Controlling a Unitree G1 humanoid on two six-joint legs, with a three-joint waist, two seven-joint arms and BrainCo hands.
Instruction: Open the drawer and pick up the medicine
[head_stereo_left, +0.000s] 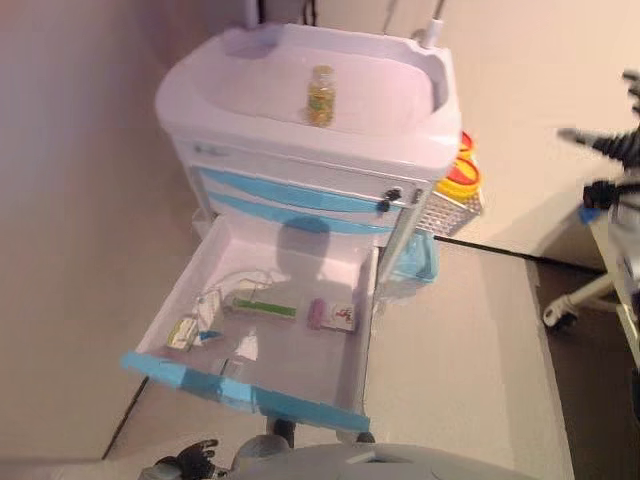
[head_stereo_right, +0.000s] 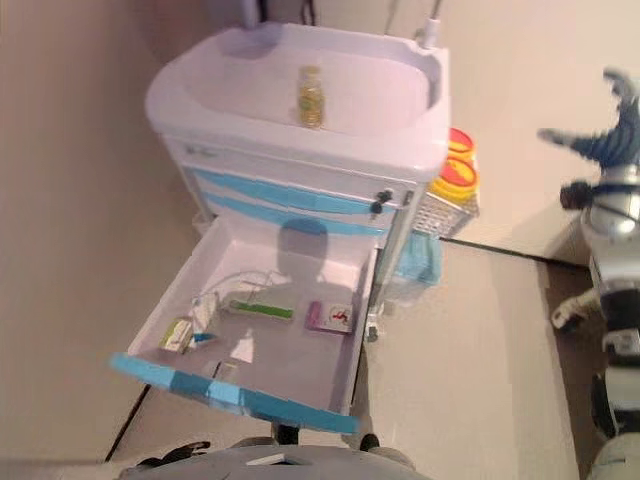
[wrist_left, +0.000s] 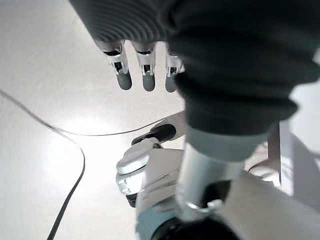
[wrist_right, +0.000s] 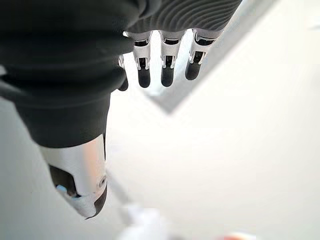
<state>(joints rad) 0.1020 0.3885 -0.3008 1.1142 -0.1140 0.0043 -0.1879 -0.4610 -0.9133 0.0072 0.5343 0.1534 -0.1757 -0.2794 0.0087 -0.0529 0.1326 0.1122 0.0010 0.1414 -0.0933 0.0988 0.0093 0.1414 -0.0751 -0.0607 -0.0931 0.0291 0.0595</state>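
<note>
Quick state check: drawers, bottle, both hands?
Bottom blue-fronted drawer of the white medical cart: pulled fully open, small packets inside.
Upper blue-fronted drawers: closed.
Small yellow-filled bottle: upright on the cart top.
Left hand: open, holds nothing.
Right hand: open, holds nothing.

Both head cameras looked steeply down on the same cart (head_stereo_left: 310, 120) and open drawer (head_stereo_right: 270, 320); the left wrist camera stared floorward, the right one upward, each close along its fingers (wrist_left: 145, 75).
</note>
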